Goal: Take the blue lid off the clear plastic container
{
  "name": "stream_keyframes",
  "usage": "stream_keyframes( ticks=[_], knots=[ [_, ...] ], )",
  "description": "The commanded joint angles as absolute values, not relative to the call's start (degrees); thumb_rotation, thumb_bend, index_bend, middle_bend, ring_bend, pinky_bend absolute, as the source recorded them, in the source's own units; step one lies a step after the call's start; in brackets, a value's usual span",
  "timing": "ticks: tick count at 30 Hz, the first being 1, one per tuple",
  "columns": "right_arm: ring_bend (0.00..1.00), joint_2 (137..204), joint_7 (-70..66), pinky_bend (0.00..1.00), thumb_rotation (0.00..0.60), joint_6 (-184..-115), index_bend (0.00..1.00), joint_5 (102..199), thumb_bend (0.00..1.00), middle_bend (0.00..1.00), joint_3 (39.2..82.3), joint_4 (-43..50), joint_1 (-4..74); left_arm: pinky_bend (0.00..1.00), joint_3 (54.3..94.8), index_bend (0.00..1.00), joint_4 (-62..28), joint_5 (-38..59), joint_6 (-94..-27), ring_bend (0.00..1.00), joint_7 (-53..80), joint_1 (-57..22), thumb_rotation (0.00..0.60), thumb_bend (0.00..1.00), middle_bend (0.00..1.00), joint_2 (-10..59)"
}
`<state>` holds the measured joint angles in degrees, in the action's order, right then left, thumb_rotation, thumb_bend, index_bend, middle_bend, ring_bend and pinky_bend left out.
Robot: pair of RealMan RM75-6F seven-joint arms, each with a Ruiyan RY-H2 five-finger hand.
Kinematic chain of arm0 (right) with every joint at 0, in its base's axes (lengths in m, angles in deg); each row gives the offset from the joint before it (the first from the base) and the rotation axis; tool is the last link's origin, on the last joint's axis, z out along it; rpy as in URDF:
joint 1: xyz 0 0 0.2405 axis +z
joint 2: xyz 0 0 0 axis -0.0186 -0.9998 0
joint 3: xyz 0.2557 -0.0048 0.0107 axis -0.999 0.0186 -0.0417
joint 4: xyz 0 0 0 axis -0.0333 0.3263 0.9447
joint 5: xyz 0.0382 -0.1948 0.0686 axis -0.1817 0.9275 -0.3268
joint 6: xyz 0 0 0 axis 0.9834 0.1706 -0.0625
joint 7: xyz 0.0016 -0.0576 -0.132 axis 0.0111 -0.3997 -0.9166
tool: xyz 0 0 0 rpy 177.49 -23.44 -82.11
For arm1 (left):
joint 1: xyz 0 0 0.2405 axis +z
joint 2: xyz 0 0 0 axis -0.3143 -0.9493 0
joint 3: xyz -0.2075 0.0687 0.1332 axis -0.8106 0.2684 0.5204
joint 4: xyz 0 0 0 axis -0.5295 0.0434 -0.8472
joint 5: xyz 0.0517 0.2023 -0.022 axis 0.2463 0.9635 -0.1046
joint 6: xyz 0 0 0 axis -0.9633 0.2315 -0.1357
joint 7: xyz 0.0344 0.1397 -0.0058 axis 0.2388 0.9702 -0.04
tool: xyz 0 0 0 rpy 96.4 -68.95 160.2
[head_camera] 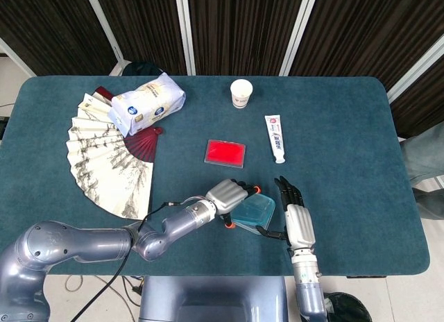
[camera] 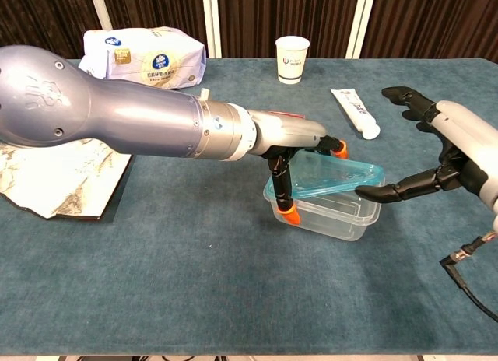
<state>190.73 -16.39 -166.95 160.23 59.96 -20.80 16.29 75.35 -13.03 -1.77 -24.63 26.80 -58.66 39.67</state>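
The left robot hand (camera: 299, 170) grips the clear container's (camera: 331, 213) left end, steadying it on the tabletop (camera: 194, 283), while the right robot hand (camera: 440, 162), spread, touches the tilted blue lid (camera: 338, 176) edge, prying.

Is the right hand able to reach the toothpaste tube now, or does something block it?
Probably yes: the right hand is open, and only bare table lies between it and the toothpaste tube.

Clear plastic container (camera: 327, 218) near table's front edge, translucent blue lid (camera: 334, 176) tilted, right side raised, left side on rim
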Motion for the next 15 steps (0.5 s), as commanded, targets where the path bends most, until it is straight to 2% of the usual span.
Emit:
stream_keyframes(
  ticks=[1, 15],
  knots=[
    [0.00, 190.56, -16.31, 0.00, 0.600, -166.90, 0.00, 160.33, 0.24, 0.00, 60.11, -20.56, 16.23, 0.33, 74.92, 0.13, -12.57, -2.25, -24.30, 0.16, 26.08, -58.78, 0.600, 0.12, 0.18, 39.29],
    [0.00, 190.84, -15.37, 0.00, 0.600, -166.93, 0.00, 161.74, 0.24, 0.00, 60.91, -18.56, 16.11, 0.32, 73.19, 0.06, -10.94, -4.63, -18.43, 0.12, 19.99, -60.19, 0.600, 0.12, 0.14, 36.77]
  ],
)
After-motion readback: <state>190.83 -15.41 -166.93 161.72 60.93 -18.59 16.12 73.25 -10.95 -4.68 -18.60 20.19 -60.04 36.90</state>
